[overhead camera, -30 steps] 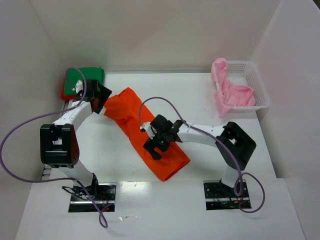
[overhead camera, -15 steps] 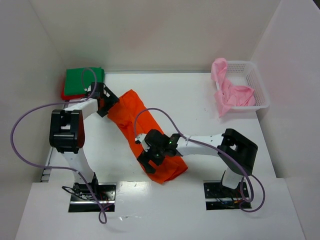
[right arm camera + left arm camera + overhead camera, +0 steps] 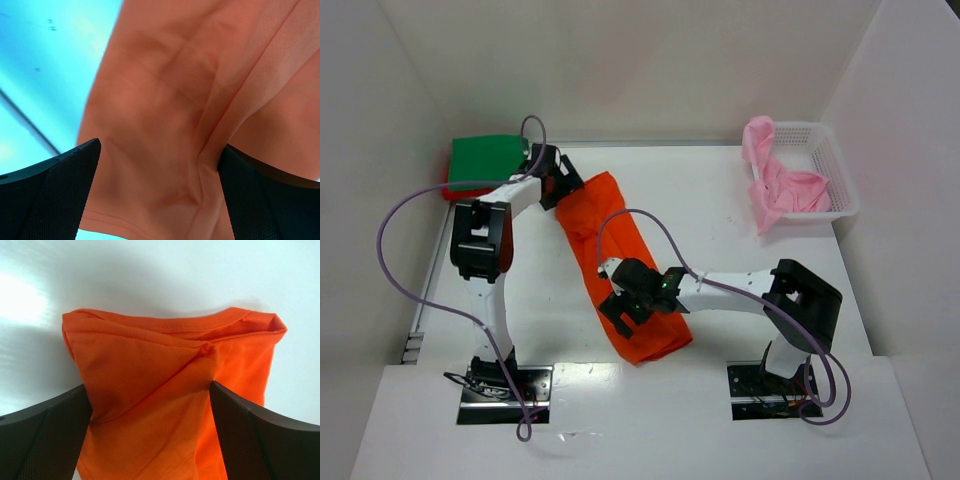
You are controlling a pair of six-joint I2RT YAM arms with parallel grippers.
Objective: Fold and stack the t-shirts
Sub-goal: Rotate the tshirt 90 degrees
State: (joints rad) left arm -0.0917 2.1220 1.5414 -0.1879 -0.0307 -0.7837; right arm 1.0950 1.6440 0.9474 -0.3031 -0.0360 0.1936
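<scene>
Orange t-shirt (image 3: 620, 265) folded long (creased), green t-shirt (image 3: 485, 158) atop red, pink t-shirt (image 3: 780, 187) crumpled

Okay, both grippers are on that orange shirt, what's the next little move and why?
Probably keep both open grippers pressed on it and turn it on the table to straighten it. The orange t-shirt lies as a slanted strip, folded lengthwise, on the table; the left gripper rests open on its far end and the right gripper on its near end, cloth filling both gaps. It looks flat enough to fold once it's straight.

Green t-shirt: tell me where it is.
In the top view the green t-shirt sits folded in the table's far left corner, on a red t-shirt, beside the left hand.
</scene>
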